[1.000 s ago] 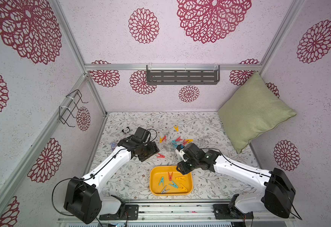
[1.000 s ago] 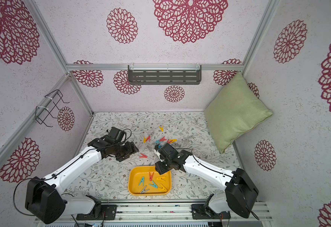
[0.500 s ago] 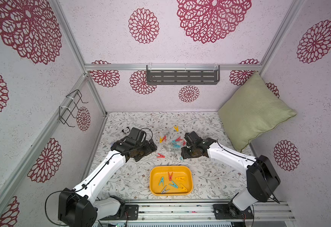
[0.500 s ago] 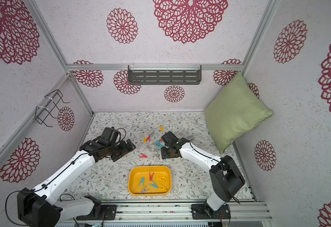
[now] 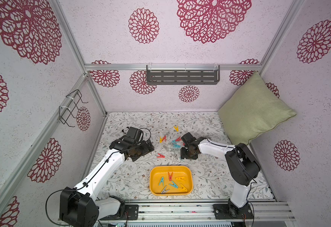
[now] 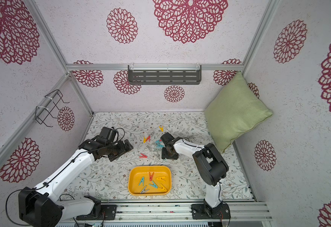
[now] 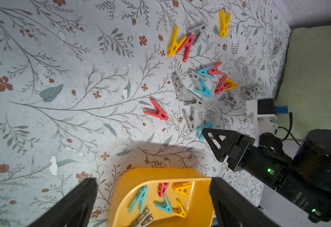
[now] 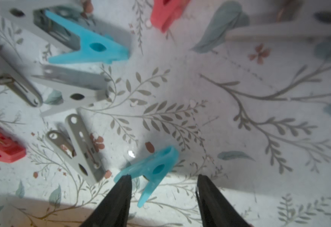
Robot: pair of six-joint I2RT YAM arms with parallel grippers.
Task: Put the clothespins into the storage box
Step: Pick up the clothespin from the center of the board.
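The storage box (image 5: 189, 173) (image 6: 130, 176) is a yellow tray near the table's front, with several clothespins (image 5: 170, 175) lying in it. More clothespins (image 5: 173, 146) are scattered behind it, and a red one (image 5: 160, 156) (image 7: 156, 112) lies apart. My left gripper (image 5: 143, 152) (image 7: 153, 182) hovers left of the scatter, open and empty. My right gripper (image 5: 188, 156) (image 8: 163, 176) is low over the mat, open around a teal clothespin (image 8: 154, 167) (image 7: 203, 127). That pin lies flat, with one tip against a finger (image 8: 121, 192).
A green pillow (image 5: 253, 110) leans in the back right corner, with a grey clothespin (image 5: 210, 120) near it. A panda toy (image 5: 125, 130) sits behind my left wrist. A grey slotted shelf (image 5: 182, 77) hangs on the back wall and a wire rack (image 5: 72, 110) on the left wall.
My right gripper has pulled back from the tray's far edge to the loose clothespins, its elbow swinging inward, and it has opened a little. My left gripper has opened wider, staying nearly in place.
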